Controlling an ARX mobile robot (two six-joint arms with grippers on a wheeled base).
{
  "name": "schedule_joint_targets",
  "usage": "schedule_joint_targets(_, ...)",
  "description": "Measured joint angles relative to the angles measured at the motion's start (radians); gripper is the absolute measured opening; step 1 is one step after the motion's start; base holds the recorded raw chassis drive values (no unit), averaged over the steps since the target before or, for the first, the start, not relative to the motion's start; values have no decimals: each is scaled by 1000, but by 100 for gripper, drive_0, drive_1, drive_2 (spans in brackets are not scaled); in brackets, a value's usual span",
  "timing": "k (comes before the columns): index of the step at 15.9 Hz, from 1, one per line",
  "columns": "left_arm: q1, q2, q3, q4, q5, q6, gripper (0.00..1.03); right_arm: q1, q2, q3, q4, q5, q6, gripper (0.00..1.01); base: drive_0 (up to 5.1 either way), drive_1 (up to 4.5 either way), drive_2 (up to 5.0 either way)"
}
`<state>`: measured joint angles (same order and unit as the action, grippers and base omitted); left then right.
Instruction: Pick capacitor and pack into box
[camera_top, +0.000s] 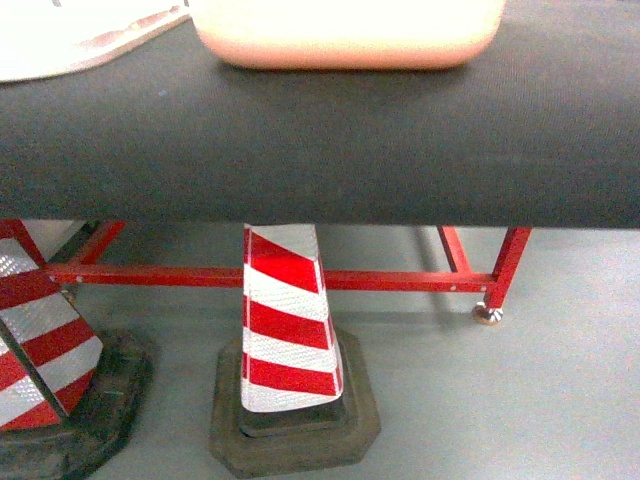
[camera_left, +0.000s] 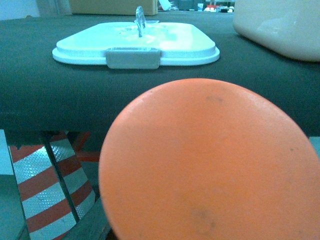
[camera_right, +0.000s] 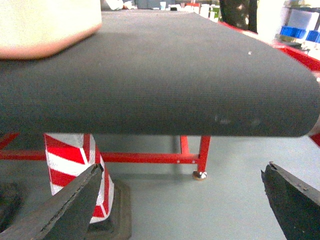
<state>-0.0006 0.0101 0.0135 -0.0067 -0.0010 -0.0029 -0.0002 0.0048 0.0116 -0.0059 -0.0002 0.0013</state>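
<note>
A large round orange disc, the capacitor, fills the lower right of the left wrist view. It hangs in the air in front of the table's edge and hides my left gripper's jaws. The pale pink box stands on the black table near the front edge, and shows as box and box in the wrist views. Its white lid with a grey latch lies flat to the left. My right gripper is open below the table's edge, holding nothing. Neither gripper shows in the head view.
The black table rests on a red frame with a foot. Red-and-white striped cones stand on the grey floor under it, with another cone at the left. A brown carton sits behind the lid.
</note>
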Motion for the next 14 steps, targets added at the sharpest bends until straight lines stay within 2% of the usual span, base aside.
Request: schedule_joint_targets(14, 0, 0, 0, 6, 0, 3, 44, 0, 0, 0, 6, 0, 1, 98, 0, 0, 0)
